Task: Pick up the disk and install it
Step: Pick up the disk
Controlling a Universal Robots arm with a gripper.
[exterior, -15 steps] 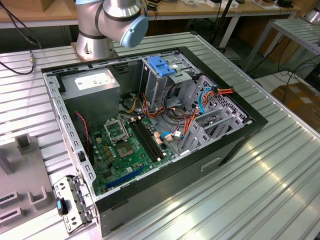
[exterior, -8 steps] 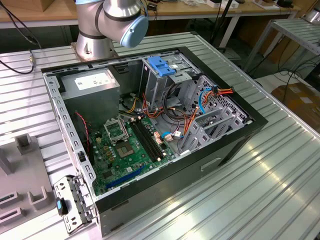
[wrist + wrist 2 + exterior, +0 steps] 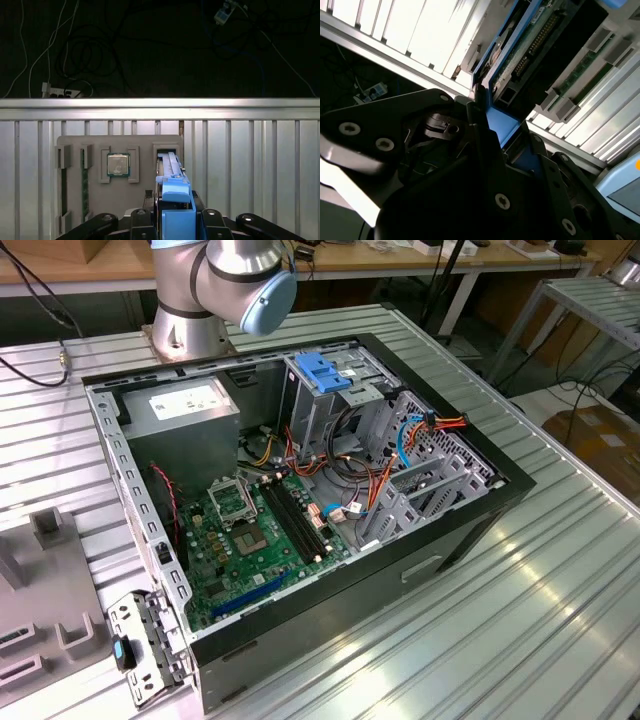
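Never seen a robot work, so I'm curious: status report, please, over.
Gripper shut on the disk, flanking its blue edging. Disk on edge at the grey holder tray, chip alongside. Nothing seen in the way.

Blue-edged disk (image 3: 175,200), edge-on, gripped between jaws

Ribbed table (image 3: 560,580) = bare alu slats, semi-gloss w/ glare streaks; PC case (image 3: 340,625) matt black outside, dull grey sheet metal inside, w/ green lacquered motherboard (image 3: 250,540) and a smooth blue plastic handle (image 3: 322,372) on the metal drive cage (image 3: 310,415). Robot arm (image 3: 215,280): satin silver metal, smooth pale-blue plastic joint cap (image 3: 270,300). In the first wrist view the gripper (image 3: 176,222) is matt black w/ shiny screw heads (image 3: 103,218), the disk (image 3: 172,187) has smooth blue plastic edging, and the fixture tray (image 3: 145,142) looks matt grey plastic, its CPU (image 3: 118,164) lid dull metal.
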